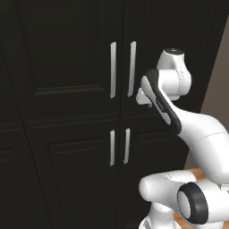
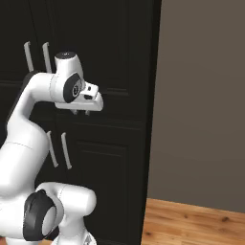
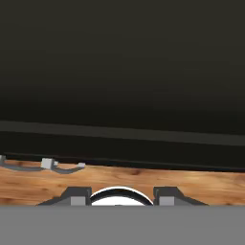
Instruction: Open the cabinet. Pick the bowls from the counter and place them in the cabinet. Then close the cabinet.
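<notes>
Cabinet [image 1: 71, 67]: black, panelled, both doors shut.
Slim white vertical handles [image 1: 113, 70] sit upper centre; gripper [image 2: 80, 113] fingers are spread well apart.

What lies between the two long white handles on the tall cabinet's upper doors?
Only the dark seam where the cabinet doors meet, closed, between the handles; left base view.

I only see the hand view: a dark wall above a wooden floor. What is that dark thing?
Observer: It is the cabinet, tall and black, with both doors shut.
Operator: How would anyone open it?
Observer: Two slim white bar handles stand side by side where the doors meet.
Operator: And where is the pincer?
Observer: The pincer points down, just right of those handles' lower ends, jaws apart and empty.
</notes>
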